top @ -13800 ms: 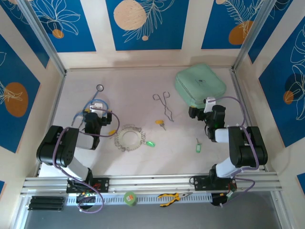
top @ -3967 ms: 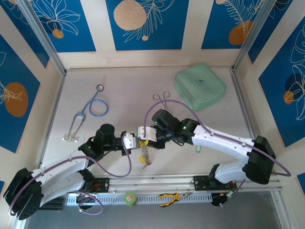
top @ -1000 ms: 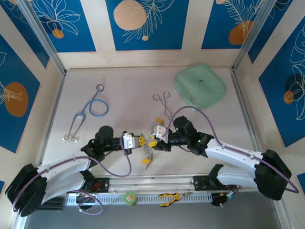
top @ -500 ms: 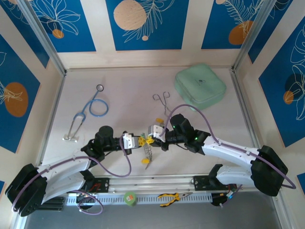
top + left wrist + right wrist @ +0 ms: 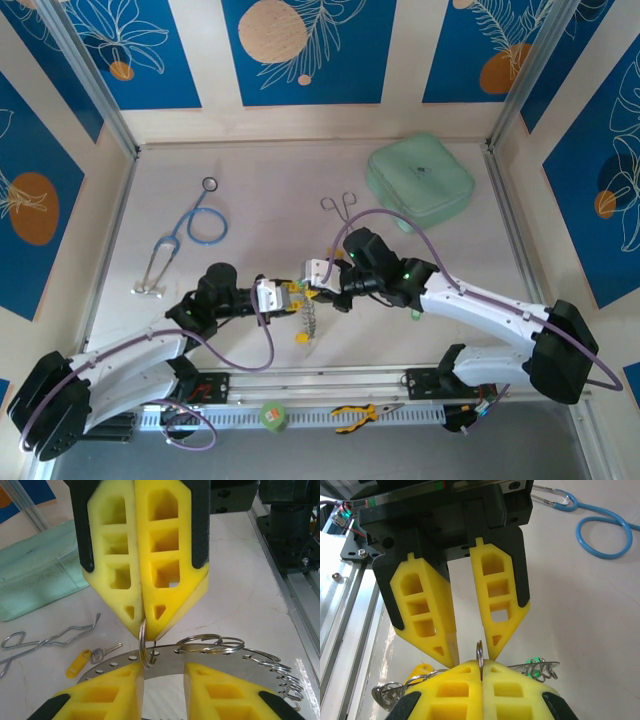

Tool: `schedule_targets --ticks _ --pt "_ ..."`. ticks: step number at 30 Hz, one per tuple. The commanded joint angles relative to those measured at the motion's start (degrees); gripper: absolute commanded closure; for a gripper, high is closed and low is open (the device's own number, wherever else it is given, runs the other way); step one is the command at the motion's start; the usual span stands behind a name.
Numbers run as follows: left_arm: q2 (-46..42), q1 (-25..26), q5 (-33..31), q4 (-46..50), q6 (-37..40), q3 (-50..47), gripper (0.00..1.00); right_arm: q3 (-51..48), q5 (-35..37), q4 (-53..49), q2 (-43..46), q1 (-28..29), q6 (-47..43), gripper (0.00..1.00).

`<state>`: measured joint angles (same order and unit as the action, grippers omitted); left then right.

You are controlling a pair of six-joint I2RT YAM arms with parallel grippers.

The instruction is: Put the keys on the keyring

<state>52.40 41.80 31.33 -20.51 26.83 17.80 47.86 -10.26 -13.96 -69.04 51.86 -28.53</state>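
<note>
The keyring (image 5: pixel 210 656) is a flat silvery plate with holes and many small split rings, held up above the table (image 5: pixel 308 318). My right gripper (image 5: pixel 314 291) (image 5: pixel 481 665) (image 5: pixel 142 625) is shut on one small split ring (image 5: pixel 142 645) (image 5: pixel 479 652) hooked into the plate. Facing it tip to tip, my left gripper (image 5: pixel 295 297) (image 5: pixel 164 667) (image 5: pixel 474 657) has its jaws apart, and the plate crosses the gap. A yellow key (image 5: pixel 82 661) lies on the table. Another yellow head (image 5: pixel 300 339) (image 5: pixel 422 669) and a green one (image 5: pixel 535 661) hang at the keyring.
Silver forceps (image 5: pixel 345 215) (image 5: pixel 50 639) lie beyond the grippers. A pale green pouch (image 5: pixel 420 182) (image 5: pixel 35 580) sits at the back right. A blue stethoscope (image 5: pixel 195 225) (image 5: pixel 600 530) lies at the left. Pliers (image 5: pixel 360 412) rest on the front rail.
The right gripper has shut on the small split ring. The left gripper, shut before, has parted its jaws. Both grippers moved in toward each other.
</note>
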Motion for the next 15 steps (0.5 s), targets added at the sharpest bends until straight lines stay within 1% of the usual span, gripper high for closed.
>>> schedule_targets --ticks 1,6,15 --pt "-1.5 0.53 -1.18 4.94 2.28 2.15 0.73 4.09 2.15 -8.61 -0.98 1.14 -3.28 1.0" --pt "-1.7 0.54 -1.1 5.31 2.41 2.26 0.72 7.57 2.66 -11.9 -2.74 2.22 -4.42 1.0" --pt "-1.59 0.51 -0.22 4.85 2.11 2.26 0.73 11.02 2.7 -13.45 -5.49 3.67 -5.37 1.0"
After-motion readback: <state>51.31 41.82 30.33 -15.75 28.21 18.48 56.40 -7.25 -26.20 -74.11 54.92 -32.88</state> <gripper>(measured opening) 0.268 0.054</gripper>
